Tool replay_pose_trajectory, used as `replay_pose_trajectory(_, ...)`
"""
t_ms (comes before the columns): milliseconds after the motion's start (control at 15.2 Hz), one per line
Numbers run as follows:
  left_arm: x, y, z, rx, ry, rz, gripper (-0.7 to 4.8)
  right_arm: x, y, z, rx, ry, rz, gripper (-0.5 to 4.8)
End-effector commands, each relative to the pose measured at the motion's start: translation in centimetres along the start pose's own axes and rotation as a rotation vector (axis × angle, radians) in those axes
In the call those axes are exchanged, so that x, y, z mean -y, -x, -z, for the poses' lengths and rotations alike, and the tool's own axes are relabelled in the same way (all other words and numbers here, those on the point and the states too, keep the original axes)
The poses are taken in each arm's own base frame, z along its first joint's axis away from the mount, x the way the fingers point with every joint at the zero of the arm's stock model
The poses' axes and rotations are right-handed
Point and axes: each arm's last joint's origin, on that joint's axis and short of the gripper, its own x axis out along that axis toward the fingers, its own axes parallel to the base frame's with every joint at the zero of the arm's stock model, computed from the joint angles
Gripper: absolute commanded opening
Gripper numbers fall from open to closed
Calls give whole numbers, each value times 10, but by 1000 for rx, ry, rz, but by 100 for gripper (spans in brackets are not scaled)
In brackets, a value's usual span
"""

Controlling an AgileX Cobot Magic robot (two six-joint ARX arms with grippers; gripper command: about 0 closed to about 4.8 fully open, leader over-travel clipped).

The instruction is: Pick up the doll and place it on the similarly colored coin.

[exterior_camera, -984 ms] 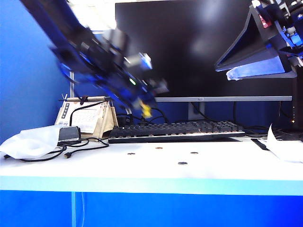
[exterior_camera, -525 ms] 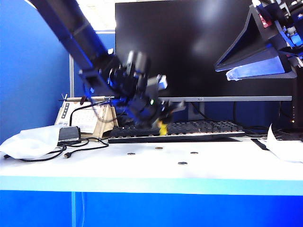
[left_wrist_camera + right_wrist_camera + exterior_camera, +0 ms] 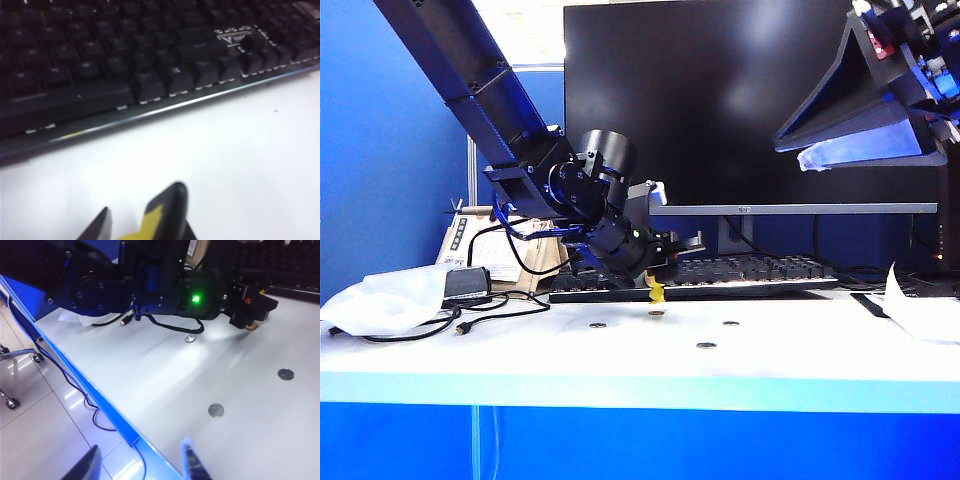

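Since a second ago the left arm has swung down from in front of the monitor (image 3: 750,100) to the table (image 3: 620,370), and the left gripper (image 3: 655,285) now sits just in front of the keyboard (image 3: 740,272), fingers clamped on the doll (image 3: 656,291).

Nearest the table's front edge lies a grey coin (image 3: 706,345); two more grey coins (image 3: 597,325) (image 3: 731,323) lie farther back. Between those two rests the coin (image 3: 656,313), brownish, directly under the doll; whether the doll touches it I cannot tell. No containers show on the table.

From the left wrist view only a bit of the yellow doll shows between the gripper's black fingertips at the frame's edge; the rest is cut off, and the keyboard is blurred. From the right wrist view the brown coin (image 3: 251,326) is half hidden by the left gripper's tip (image 3: 255,310).

At the left lie a white cloth (image 3: 380,300), a black cable (image 3: 470,322) and a desk calendar (image 3: 505,250). Paper (image 3: 920,315) lies at the right. High on the right, the right gripper (image 3: 140,462) hangs with fingers partly open, holding nothing.
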Motion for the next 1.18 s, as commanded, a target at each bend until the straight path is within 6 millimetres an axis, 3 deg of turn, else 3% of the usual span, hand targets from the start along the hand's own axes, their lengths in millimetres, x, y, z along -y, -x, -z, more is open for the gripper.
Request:
replay_pose_trajectory(66,1,-2,1,17,-1,-4,-5,-1,0,-3,15,8,-7,213)
replay_pose_trajectory(262,0,-4,8,-4,-12,-11,-5,-1,0,-1,12,6,-6,213)
replay_pose_trajectory(656,-2,-5,2,45,-74,-13,-5,0,-1,-1,14,7,2,212)
replay_pose_trajectory(984,-18,-5,-4,60,-62,-33,-6,7,-18,10,-61,-28,-48,213)
replay_pose_trajectory(1181,-17,-5,-4,61,-62,-32,-5,7,-19,8,-35,-16,-49,212)
